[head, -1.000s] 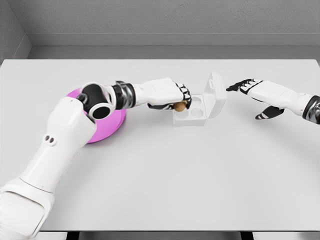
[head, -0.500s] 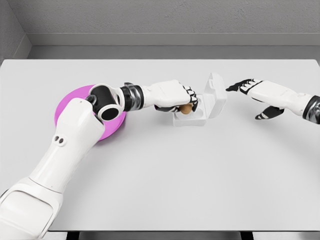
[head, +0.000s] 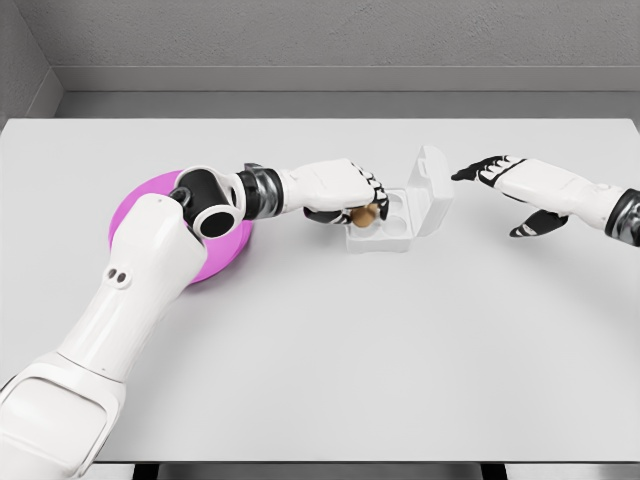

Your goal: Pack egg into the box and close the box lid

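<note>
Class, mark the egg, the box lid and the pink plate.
egg (head: 364,215), head view, its brown side showing below the fingers.
box lid (head: 434,189), head view, raised inner face.
pink plate (head: 150,192), head view, left rim.

We see box (head: 385,222) near table (head: 400,380) centre, toward far edge; upright lid (head: 432,190) walls its right side. Left hand (head: 345,192) with egg (head: 364,214) blocks box's left side. Pink plate (head: 228,245) under left arm, toward left edge. Right hand (head: 505,180) hovers right of lid, gap between. Near half of table open, also far right corner.
</note>
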{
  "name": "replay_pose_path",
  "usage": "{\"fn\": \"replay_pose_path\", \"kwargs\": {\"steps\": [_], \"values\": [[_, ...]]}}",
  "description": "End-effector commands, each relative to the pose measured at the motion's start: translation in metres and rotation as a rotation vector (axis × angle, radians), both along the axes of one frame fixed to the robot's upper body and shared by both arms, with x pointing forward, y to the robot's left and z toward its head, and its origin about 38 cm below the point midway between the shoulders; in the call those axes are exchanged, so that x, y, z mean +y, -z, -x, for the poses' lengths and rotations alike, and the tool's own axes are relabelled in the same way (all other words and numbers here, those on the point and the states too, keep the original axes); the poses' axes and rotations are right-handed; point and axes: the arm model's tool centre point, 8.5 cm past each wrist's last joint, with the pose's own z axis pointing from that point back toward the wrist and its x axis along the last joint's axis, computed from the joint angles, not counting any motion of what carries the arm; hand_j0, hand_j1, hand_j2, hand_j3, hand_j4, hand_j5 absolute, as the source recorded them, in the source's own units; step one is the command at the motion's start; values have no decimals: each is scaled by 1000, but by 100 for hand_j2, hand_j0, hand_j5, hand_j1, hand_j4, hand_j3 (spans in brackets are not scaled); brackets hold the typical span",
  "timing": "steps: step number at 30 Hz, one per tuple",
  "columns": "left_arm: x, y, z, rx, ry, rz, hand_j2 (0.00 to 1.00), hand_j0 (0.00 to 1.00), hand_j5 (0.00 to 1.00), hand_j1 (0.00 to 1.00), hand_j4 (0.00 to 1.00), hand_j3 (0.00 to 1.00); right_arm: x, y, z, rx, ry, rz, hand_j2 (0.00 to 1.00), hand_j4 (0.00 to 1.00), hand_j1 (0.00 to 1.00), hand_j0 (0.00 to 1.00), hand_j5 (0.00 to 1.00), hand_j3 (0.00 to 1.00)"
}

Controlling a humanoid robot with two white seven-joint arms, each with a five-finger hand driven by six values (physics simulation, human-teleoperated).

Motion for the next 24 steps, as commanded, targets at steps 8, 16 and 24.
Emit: {"fn": "replay_pose_path", "kwargs": {"steps": [8,16,24], "values": [[-1,-7,-2,-7,-1,19,81,81,81,81,81,81,3,-3,0,-7,-8,-8,100,100,100,100,100,100],[8,-20,-1,-17,-11,81,91,91,91,91,91,91,3,-4,1,-9,-10,-7,100,100,100,100,100,100],[143,-61,33,-38,-83,279,100,100,100,100,100,100,19,-6,4,-17,-61,-6,100,100,100,100,100,100]]}}
